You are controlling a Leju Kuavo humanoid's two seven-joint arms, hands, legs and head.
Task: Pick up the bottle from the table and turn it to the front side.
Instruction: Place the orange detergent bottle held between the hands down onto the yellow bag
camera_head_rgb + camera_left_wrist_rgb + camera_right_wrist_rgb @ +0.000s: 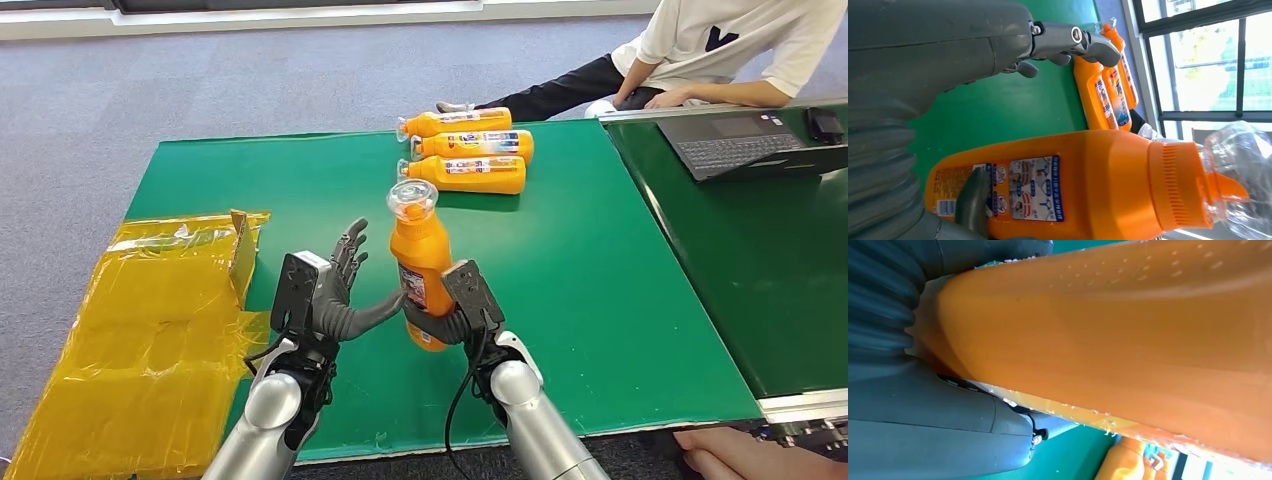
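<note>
Standing upright over the green table (pixel 600 280), the orange plastic bottle with a clear cap (pixel 420 265) is gripped low on its body by the right hand (pixel 455 310). At the bottle's nine o'clock, the left hand (pixel 335 295) holds nothing, fingers spread, its thumb touching the label. Three more orange bottles (pixel 470 148) lie at twelve o'clock.

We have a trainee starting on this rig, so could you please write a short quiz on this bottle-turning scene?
1. True or false: the right hand grips the upright orange bottle.
2. How many orange bottles lie flat at the far side of the green table?
3. The left hand's fingers are: A) wrapped around the bottle, B) spread, thumb reaching to the bottle, C) flat on the table.

Key: 1 true; 2 three; 3 B.
</note>
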